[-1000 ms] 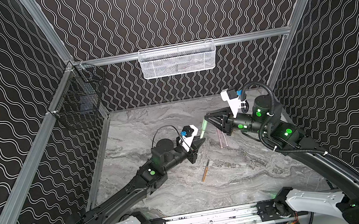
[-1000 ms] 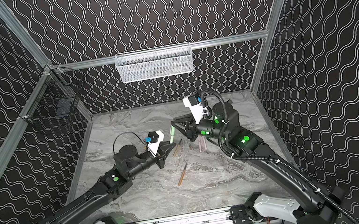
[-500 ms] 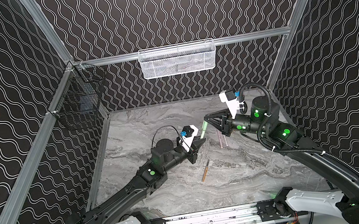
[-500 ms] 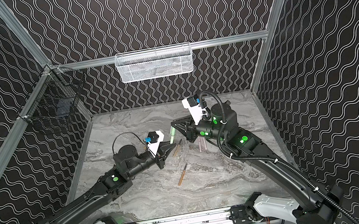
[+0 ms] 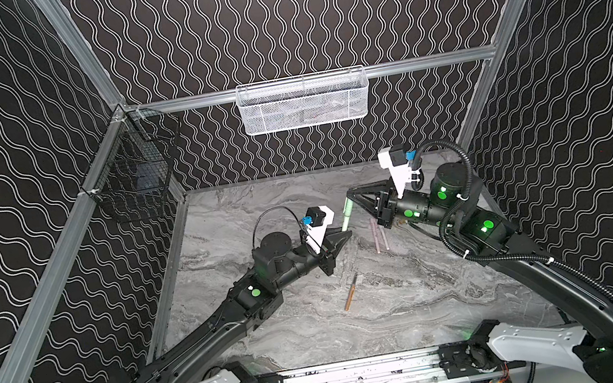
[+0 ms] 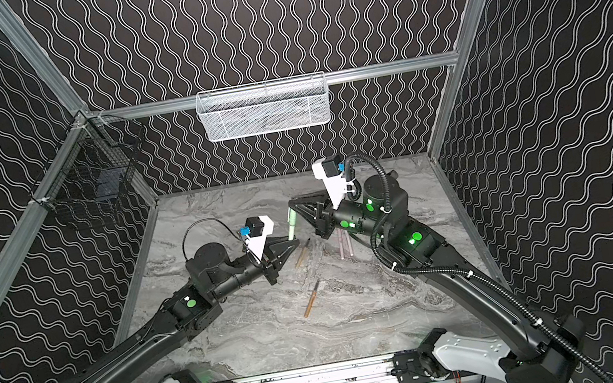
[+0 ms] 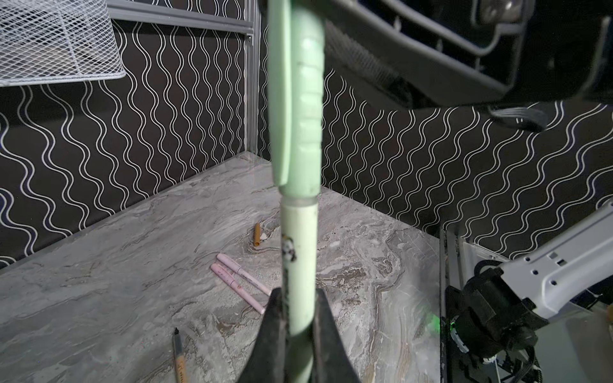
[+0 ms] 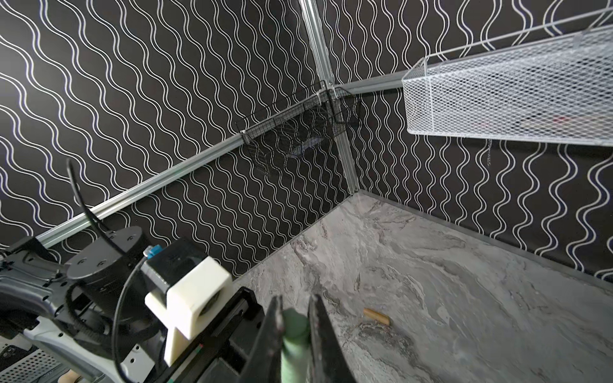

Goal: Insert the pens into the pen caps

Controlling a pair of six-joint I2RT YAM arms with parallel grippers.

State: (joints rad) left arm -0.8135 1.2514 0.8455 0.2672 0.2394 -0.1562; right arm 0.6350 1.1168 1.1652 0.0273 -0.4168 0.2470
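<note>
So we've got the green pen [image 7: 300, 265] up in the air between both arms, over the marble table [image 5: 280, 344]. The left gripper [image 5: 345, 233] has its jaws clamped on the barrel. The right gripper [image 5: 349, 193] is pinched tight on the green cap [image 7: 306, 99] at the other end. In the left wrist view the cap sits over the pen's tip end, with a thin clear ring showing at the joint.

Down on the table, the two pink pens [image 5: 379, 236] lie side by side, roughly under the right gripper. One tan-orange pen [image 6: 311, 299] lies near the middle with its dark tip bare, and a second tan-orange pen [image 6: 302, 255] is just beside the left gripper. A loose tan-orange cap [image 8: 376, 316] lies apart from the pink ones.
</note>
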